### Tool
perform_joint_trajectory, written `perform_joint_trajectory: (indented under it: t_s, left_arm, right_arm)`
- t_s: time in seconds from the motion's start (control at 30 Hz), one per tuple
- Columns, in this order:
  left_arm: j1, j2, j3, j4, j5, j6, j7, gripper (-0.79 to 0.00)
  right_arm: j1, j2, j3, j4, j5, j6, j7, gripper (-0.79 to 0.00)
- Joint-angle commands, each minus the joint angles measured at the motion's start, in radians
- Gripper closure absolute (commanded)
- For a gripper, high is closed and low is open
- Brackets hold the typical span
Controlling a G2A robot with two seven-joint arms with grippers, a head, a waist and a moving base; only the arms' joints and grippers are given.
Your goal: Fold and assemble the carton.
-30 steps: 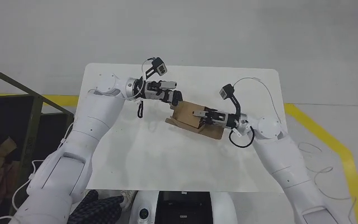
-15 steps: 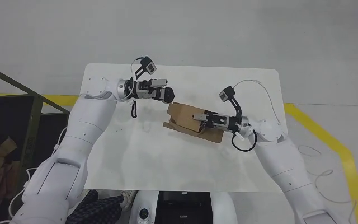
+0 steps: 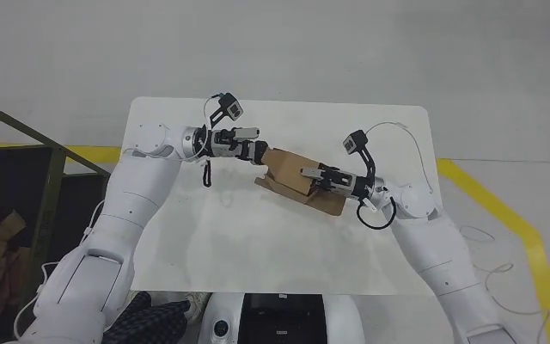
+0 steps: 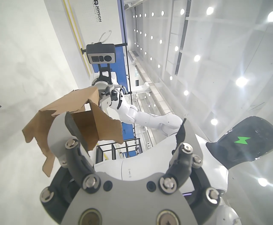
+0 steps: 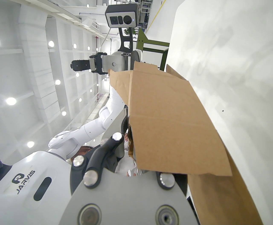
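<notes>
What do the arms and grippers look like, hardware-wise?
Left arm and right arm: glossy white rounded shells. Left gripper and right gripper: black linkages, silver bolts, grey fingers with black pads. Each wrist has a grey camera on a black stalk and a black cable.

A white table [image 3: 258, 249] took up the middle of the top view, standing on a pale grey floor [image 3: 275, 52]. A yellow floor line [image 3: 498, 211] ran diagonally down the right side and showed again at the left edge. A dark green metal frame [image 3: 55, 185] stood at the far left. The left wrist view showed a high white ceiling [image 4: 213, 32] with rows of round lights [image 4: 197, 58] and a blue wall panel [image 4: 125, 25].
</notes>
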Motion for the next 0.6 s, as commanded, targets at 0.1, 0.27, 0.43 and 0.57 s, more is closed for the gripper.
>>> perform_joint_trajectory:
  t_s: [0.1, 0.27, 0.43, 0.57]
  left_arm:
    - [-0.006, -0.004, 0.010, 0.003, -0.004, 0.002, 0.004, -0.785]
    - [-0.018, -0.007, 0.014, 0.012, -0.005, 0.000, 0.002, -0.785]
    - [-0.025, -0.010, 0.020, 0.015, -0.006, 0.000, -0.005, -0.785]
    - [-0.028, -0.014, 0.032, 0.021, -0.007, 0.005, -0.008, -0.785]
  right_arm:
    - [0.001, -0.004, -0.025, -0.015, -0.001, 0.000, 0.012, 0.000]
    - [0.000, -0.009, -0.045, -0.019, 0.004, -0.003, 0.021, 0.000]
    - [0.001, -0.013, -0.069, -0.023, 0.006, -0.006, 0.038, 0.000]
    - [0.005, -0.016, -0.078, -0.022, 0.011, -0.007, 0.036, 0.000]
